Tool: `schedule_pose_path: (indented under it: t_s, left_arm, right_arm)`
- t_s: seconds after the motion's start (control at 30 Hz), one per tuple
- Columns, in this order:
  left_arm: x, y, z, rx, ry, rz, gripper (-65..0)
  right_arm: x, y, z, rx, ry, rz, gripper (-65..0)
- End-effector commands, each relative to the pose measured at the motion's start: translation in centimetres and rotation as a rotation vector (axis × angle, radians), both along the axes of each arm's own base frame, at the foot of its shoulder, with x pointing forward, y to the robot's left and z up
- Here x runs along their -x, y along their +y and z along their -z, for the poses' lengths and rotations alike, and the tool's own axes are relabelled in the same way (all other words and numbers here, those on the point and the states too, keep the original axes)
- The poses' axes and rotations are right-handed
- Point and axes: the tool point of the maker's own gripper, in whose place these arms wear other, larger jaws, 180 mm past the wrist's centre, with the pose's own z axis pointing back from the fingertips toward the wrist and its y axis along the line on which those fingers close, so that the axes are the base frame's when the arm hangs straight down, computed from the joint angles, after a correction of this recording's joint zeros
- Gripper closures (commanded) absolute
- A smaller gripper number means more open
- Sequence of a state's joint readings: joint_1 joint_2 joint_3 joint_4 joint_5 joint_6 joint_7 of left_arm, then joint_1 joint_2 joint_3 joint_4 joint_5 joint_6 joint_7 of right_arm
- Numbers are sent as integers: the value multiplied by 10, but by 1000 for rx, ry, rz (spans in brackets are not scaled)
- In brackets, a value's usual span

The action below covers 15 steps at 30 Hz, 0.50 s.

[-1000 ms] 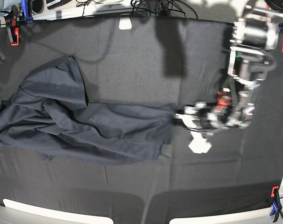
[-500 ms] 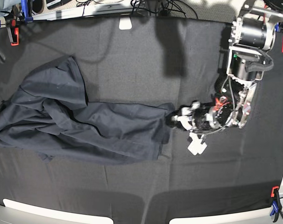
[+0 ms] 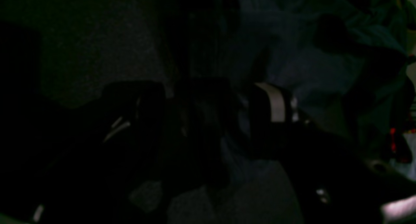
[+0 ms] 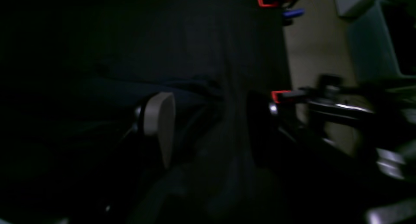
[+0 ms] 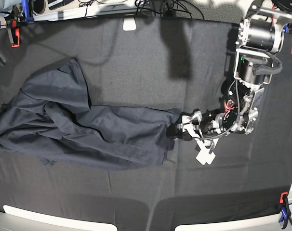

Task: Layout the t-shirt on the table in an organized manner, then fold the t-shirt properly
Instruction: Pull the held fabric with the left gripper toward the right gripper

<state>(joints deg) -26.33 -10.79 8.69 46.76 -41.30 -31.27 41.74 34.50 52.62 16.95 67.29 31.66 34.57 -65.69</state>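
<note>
Base view: the t-shirt (image 5: 88, 127) lay crumpled across the left half of the table (image 5: 136, 62), bunched thickest toward the left edge, with one long flap drawn out toward the centre. Its right hem ended about mid-table. The left gripper (image 5: 180, 129) sat low at that hem, touching or just beside the cloth; whether its jaws were spread or pinching the hem could not be told here. The arm reached in from the far right corner. Open black cloth lay along the near edge, across the far side and over the whole right part of the table. A white patch (image 5: 129, 23) sat at the far edge, a red clamp (image 5: 14, 36) at the far left corner, and a red and blue clamp (image 5: 284, 207) at the near right corner. Cables and clutter ran beyond the far edge.

Left wrist view: very dark. A pale finger pad (image 3: 275, 102) showed against blue-grey shirt folds; the second finger was lost in shadow, so the grip could not be judged.

Right wrist view: dark and blurred. The right gripper (image 4: 211, 117) stood spread, a pale pad (image 4: 160, 120) on one side and a dark finger opposite, with nothing between them, above the black cloth. Beige floor (image 4: 308, 55) showed past the table's edge.
</note>
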Motion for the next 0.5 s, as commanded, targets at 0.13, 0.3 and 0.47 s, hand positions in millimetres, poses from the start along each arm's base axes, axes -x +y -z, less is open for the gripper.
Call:
schedule_pose_path:
  t_s: [0.13,0.3,0.47]
  left_arm:
    - [-13,-17,-20,38,-48,4,-383]
    - [-13,-31,-24,63,-58,12,-383]
    - [-12,-31,-23,62,-54,15,-383]
  right_arm:
    - [-18,63,13,-184,-88,-219,-342]
    - [-19,103,56,-302,-49,-289,-342]
    - [12,119,121,-365,88,-285,-342]
